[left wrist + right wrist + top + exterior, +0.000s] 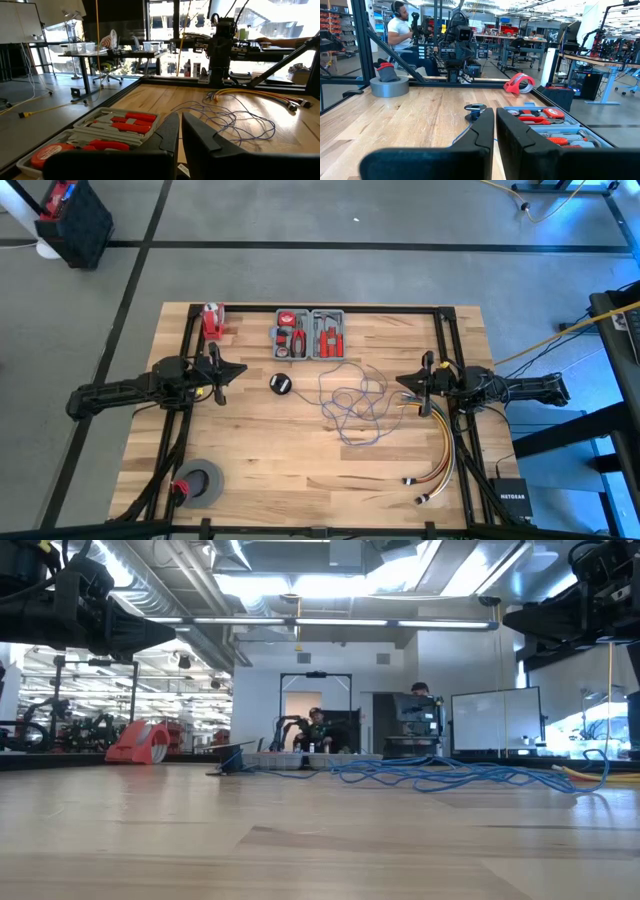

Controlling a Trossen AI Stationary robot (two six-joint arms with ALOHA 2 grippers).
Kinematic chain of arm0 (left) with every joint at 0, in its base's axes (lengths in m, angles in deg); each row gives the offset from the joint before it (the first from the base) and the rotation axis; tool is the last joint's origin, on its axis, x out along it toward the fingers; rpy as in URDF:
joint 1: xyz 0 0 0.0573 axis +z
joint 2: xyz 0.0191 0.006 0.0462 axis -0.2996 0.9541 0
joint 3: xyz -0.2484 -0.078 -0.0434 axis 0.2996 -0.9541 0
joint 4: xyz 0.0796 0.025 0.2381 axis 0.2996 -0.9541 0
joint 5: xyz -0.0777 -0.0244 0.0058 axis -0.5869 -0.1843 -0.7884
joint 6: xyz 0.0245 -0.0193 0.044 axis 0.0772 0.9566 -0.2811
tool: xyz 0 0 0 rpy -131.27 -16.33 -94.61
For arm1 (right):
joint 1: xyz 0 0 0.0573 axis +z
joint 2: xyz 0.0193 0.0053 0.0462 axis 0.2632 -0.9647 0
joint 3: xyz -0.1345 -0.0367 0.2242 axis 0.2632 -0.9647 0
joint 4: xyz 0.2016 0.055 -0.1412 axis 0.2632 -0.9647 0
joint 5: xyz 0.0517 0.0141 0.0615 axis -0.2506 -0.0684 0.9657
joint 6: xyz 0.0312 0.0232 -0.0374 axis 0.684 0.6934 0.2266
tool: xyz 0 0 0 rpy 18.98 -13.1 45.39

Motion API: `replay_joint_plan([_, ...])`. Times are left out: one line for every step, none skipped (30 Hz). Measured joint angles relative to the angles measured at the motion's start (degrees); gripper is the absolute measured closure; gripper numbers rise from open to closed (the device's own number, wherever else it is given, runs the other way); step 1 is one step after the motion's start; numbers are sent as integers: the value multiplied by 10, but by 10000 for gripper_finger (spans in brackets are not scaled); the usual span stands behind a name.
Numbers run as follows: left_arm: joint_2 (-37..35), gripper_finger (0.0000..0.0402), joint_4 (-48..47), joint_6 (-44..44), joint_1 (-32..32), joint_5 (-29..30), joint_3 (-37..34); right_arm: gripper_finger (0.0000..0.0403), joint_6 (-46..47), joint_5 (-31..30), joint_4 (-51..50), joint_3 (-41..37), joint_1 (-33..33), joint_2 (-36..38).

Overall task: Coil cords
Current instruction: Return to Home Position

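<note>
The thin blue-purple cords (352,402) lie in a loose tangle on the middle of the wooden table, right of centre; they also show in the low view (440,773) and the left wrist view (225,117). My left gripper (238,369) hangs above the table's left side, shut and empty. My right gripper (402,383) hangs above the right side, just right of the tangle, shut and empty. In the wrist views the left fingers (180,135) and the right fingers (495,127) stand nearly together.
A grey tray of red-handled tools (309,334) stands at the far middle, a red tape dispenser (212,321) far left, a black round object (280,383) near the centre, a grey tape roll (201,483) near left, and a thick yellow-orange-red cable bundle (440,465) near right.
</note>
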Motion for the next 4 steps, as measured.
replay_joint_plan([0,386,0,0,0,0,0,379,0,0,0,0,0,0])
replay_joint_plan([0,386,0,0,0,0,0,379,0,0,0,0,0,0])
replay_joint_plan([0,386,0,0,0,0,0,379,0,0,0,0,0,0])
replay_joint_plan([0,386,0,0,0,0,0,379,0,0,0,0,0,0])
